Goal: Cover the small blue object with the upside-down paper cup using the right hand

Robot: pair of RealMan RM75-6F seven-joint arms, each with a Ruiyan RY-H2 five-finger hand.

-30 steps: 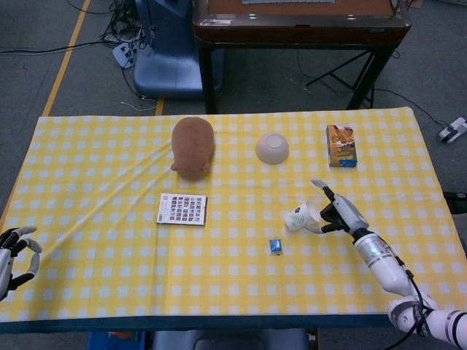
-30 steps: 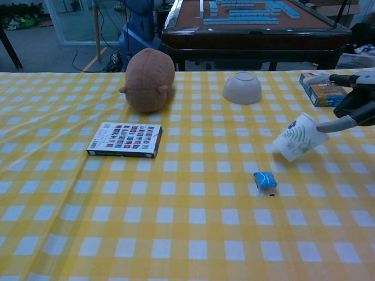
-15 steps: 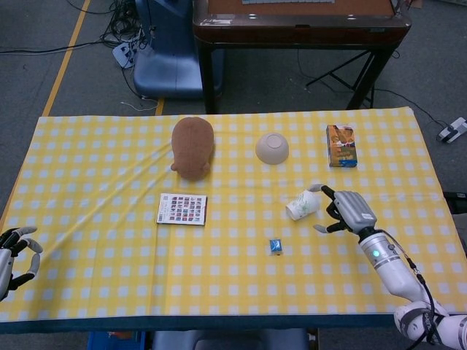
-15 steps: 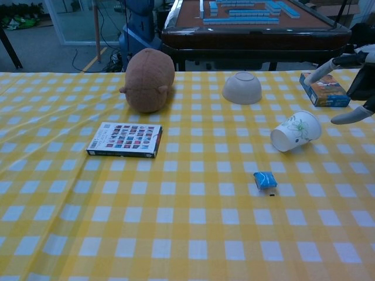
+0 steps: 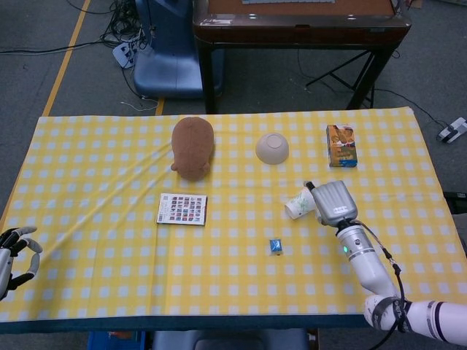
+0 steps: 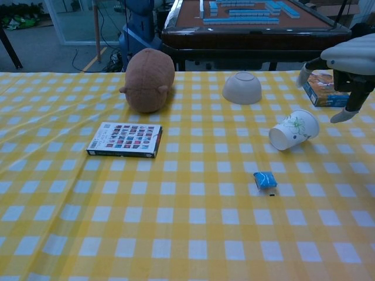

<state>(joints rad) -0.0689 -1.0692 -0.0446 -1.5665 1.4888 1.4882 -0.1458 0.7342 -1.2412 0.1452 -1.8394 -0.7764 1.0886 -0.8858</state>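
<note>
The white paper cup (image 5: 298,206) (image 6: 293,130) with a green leaf print lies on its side on the yellow checked cloth, its base facing the front left. My right hand (image 5: 330,200) (image 6: 353,61) hovers palm down just right of and above the cup, fingers spread and hanging down, holding nothing. The small blue object (image 5: 276,246) (image 6: 265,180) lies uncovered on the cloth, a short way in front of the cup. At the front left table edge my left hand (image 5: 16,251) hovers with its fingers apart and empty.
A brown plush toy (image 5: 193,146) (image 6: 149,79), an upside-down bowl (image 5: 272,148) (image 6: 242,88) and a small orange box (image 5: 341,145) (image 6: 321,88) stand along the back. A flat card box (image 5: 182,209) (image 6: 125,139) lies left of centre.
The cup has left my right hand and settled on its side on the cloth. The right hand turned palm down and shifted over toward the cup. The left hand stayed still.
</note>
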